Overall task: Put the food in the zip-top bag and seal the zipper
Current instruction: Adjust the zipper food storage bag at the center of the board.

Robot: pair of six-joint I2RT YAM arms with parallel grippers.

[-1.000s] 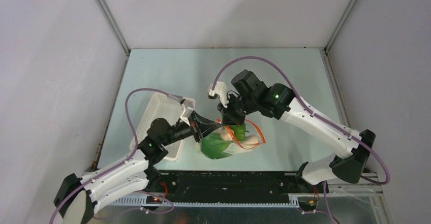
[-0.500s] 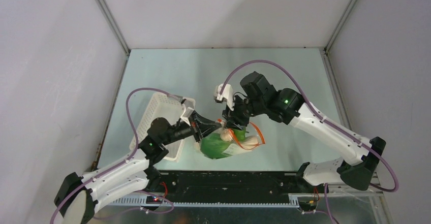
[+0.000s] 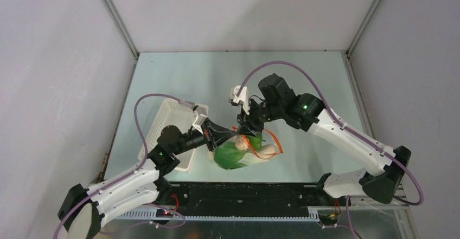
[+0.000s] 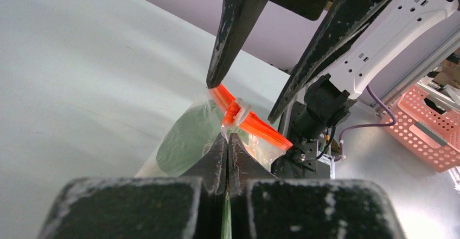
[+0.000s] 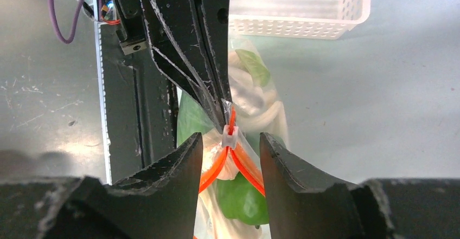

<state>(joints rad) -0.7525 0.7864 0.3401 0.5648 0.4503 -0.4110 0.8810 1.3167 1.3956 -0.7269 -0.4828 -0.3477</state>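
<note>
The clear zip-top bag (image 3: 247,153) lies near the table's front middle, with the food inside: a green pepper, a pale round bulb, green leaves (image 5: 239,202) and white stalks (image 5: 256,104). My left gripper (image 4: 228,139) is shut on the bag's corner film just below the zipper (image 4: 255,124). The zipper's small white slider (image 5: 229,137) sits at that corner, and the two orange strips spread apart below it. My right gripper (image 5: 231,141) is open, one finger on each side of the slider, not touching it. In the top view, the right gripper (image 3: 243,129) hangs just above the left gripper (image 3: 232,136).
A white perforated basket (image 3: 165,125) stands left of the bag, beside the left arm. The black rail (image 3: 244,193) of the arm bases runs along the near edge. Grey walls enclose the table on three sides.
My right gripper has opened from shut, and its wrist has shifted slightly right. The left gripper and the bag have stayed where they were.
</note>
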